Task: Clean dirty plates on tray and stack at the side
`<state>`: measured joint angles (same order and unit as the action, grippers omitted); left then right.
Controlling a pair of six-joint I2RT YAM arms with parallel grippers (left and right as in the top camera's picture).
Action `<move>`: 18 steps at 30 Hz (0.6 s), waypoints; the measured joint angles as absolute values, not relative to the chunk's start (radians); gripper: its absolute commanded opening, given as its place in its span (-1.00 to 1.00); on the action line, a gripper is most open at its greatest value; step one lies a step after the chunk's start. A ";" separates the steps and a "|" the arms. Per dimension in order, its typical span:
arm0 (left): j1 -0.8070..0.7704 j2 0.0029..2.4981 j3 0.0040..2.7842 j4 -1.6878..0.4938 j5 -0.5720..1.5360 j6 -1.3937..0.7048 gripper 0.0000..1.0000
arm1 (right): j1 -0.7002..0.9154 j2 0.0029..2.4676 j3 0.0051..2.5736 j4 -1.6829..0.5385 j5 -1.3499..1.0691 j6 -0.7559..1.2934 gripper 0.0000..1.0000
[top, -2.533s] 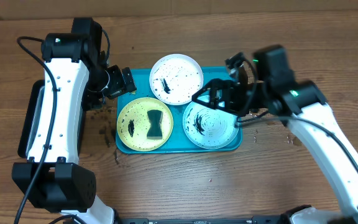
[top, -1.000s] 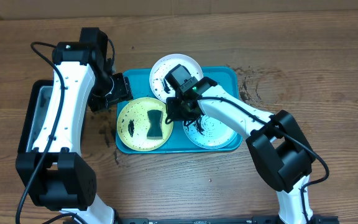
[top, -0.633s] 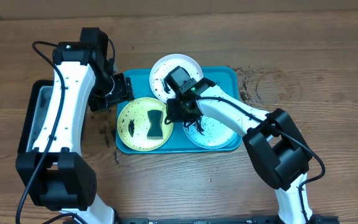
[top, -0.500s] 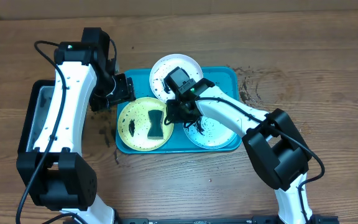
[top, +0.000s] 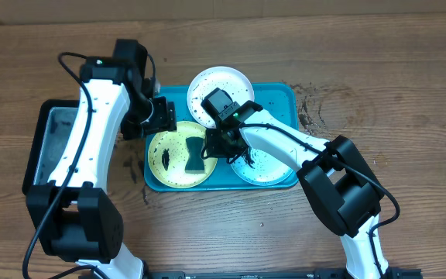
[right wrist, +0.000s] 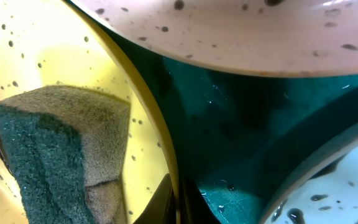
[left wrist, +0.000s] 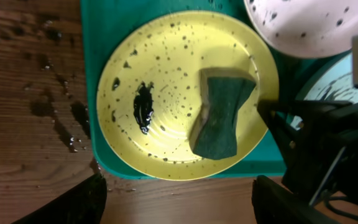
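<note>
My left arm (top: 91,124) stretches forward and bends inward at the wrist, so my left fingers (top: 163,116) point down. They stand spread wide apart, one at each lower corner of the wrist view. My right arm (top: 285,143) folds back from its base and reaches far left, held low, with my right fingers (top: 210,143) pressed together at the tips.

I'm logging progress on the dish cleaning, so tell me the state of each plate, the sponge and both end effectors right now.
yellow plate: on the tray, black smear and specks, sponge resting on it.
sponge: lying on the yellow plate, not gripped.
white plate: on the tray, speckled black.
mint plate: on the tray, smeared black.
left end effector: open, above the yellow plate.
right end effector: shut on the yellow plate's rim.
</note>
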<state>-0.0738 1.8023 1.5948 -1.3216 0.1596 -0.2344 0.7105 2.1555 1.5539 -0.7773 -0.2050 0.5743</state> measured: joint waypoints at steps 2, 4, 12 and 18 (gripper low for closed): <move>-0.076 1.803 1.551 -1.275 0.183 -0.213 0.52 | 0.709 2.156 1.554 -0.777 -0.208 0.573 -0.93; -0.075 1.803 1.491 -1.227 0.228 -0.182 0.50 | 0.709 2.156 1.554 -0.776 -0.213 0.574 -0.93; -0.077 1.803 1.345 -1.037 0.347 -0.134 0.31 | 0.709 2.156 1.554 -0.759 -0.243 0.562 -0.93; -0.077 1.803 1.237 -0.916 0.365 -0.148 0.29 | 0.709 2.160 1.554 -0.759 -0.255 0.558 -0.93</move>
